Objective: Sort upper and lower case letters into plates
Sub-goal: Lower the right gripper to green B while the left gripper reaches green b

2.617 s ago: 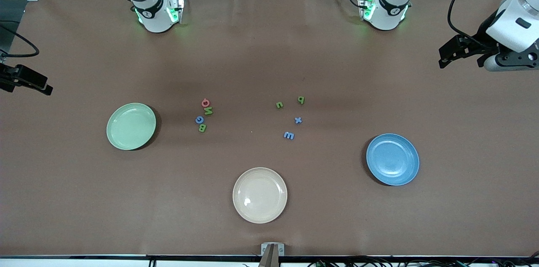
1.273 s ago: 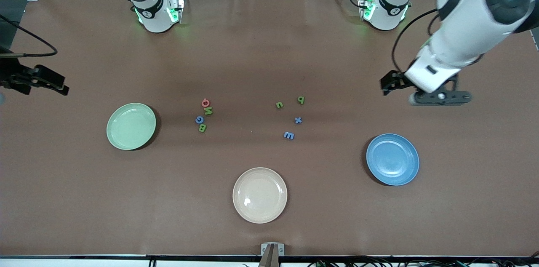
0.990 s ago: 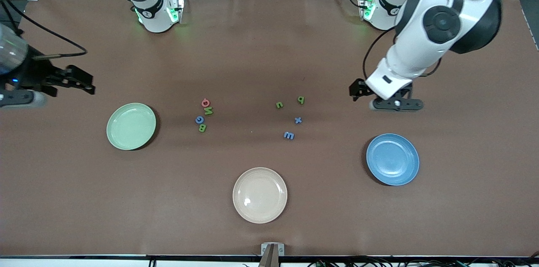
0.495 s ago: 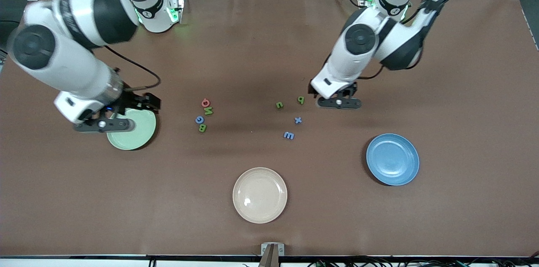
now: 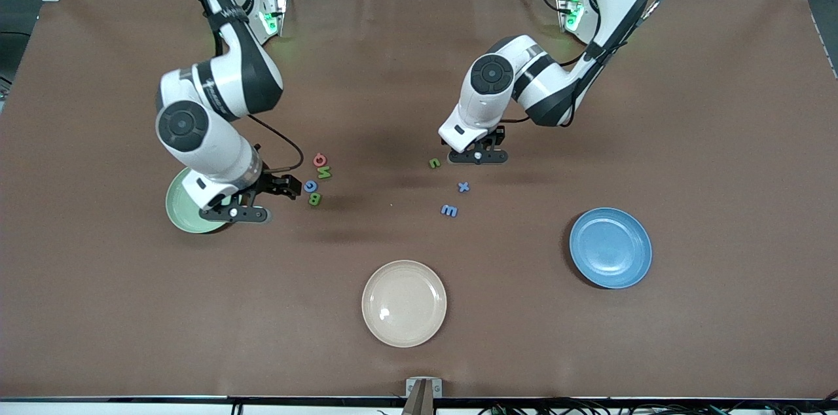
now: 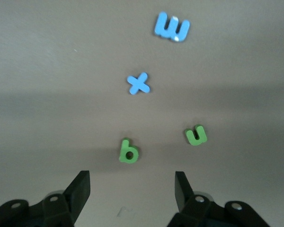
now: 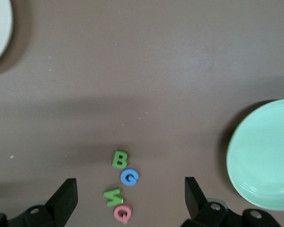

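Note:
Four upper-case letters lie in a tight row: red Q (image 5: 319, 159), green N (image 5: 324, 172), blue G (image 5: 311, 186), green B (image 5: 315, 199). My right gripper (image 7: 130, 196) hangs open over this row, nothing between its fingers. Toward the left arm's end lie the lower-case letters: green u (image 5: 434, 163), blue x (image 5: 463, 186), blue m (image 5: 449, 210). A green b (image 6: 128, 151) is hidden under the left hand in the front view. My left gripper (image 6: 131, 191) is open above the b. The green plate (image 5: 180, 211) is partly covered by the right arm. The blue plate (image 5: 610, 248) holds nothing.
A cream plate (image 5: 404, 303) with nothing on it sits near the table's front edge, nearer to the front camera than both letter groups. The brown table cover (image 5: 720, 140) is bare around the plates and letters.
Both arms have swung in from the table's ends. The right gripper now hangs over the upper-case row, the left gripper over the green b.

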### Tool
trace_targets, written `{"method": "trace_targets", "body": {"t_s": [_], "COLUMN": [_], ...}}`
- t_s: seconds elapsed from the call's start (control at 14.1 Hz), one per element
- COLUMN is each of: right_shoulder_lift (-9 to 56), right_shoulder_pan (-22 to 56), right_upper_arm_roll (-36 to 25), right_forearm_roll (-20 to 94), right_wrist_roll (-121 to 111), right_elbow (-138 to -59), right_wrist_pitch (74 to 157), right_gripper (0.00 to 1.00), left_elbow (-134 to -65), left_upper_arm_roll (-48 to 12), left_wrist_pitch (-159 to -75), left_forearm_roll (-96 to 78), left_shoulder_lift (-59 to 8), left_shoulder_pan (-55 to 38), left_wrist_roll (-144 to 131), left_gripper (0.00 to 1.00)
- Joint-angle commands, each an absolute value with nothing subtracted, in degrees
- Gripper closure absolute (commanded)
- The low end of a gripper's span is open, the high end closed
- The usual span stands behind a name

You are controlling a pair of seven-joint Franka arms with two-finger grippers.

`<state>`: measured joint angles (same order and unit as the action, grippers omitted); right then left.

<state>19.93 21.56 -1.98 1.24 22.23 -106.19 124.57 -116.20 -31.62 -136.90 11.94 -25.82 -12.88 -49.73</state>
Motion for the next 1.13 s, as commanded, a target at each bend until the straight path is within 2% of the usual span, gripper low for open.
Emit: {"method": "trace_targets", "body": {"t_s": [0.0,0.21,0.57,0.78,1.06], "right_shoulder_lift": [23.8,29.3,33.0,33.0,32.8], "right_shoulder_pan": [22.4,23.6,25.8,25.9,25.8], "right_upper_arm_roll": [-2.5,-2.5,-2.4,-2.1,-1.9], "right_forearm_roll": [2.8,4.2,6.6,6.6,6.7], "right_wrist_roll": [23.3,23.3,23.4,23.4,23.3], "right_elbow": [-106.6,-106.6,-108.4,-109.7,-110.4], "right_wrist_pitch": [129.4,136.0,137.0,137.0,136.8], "right_gripper": [0.00,0.00,0.01,0.09,0.30], "left_elbow": [-121.5,-121.1,-120.2,-119.4,-117.2], "left_upper_arm_roll": [-31.6,-31.6,-31.3,-31.3,-31.1], "left_wrist_pitch": [-143.7,-143.8,-144.1,-144.1,-144.0], "left_forearm_roll": [16.4,20.6,22.3,23.7,23.7], "left_shoulder_lift": [-26.1,-29.0,-31.4,-32.4,-34.4], "left_shoulder_pan": [-12.9,-13.0,-13.1,-13.1,-13.2], "left_wrist_roll": [-50.6,-50.7,-50.7,-50.7,-50.7], "left_gripper": [0.25,0.29,0.38,0.44,0.50]}}
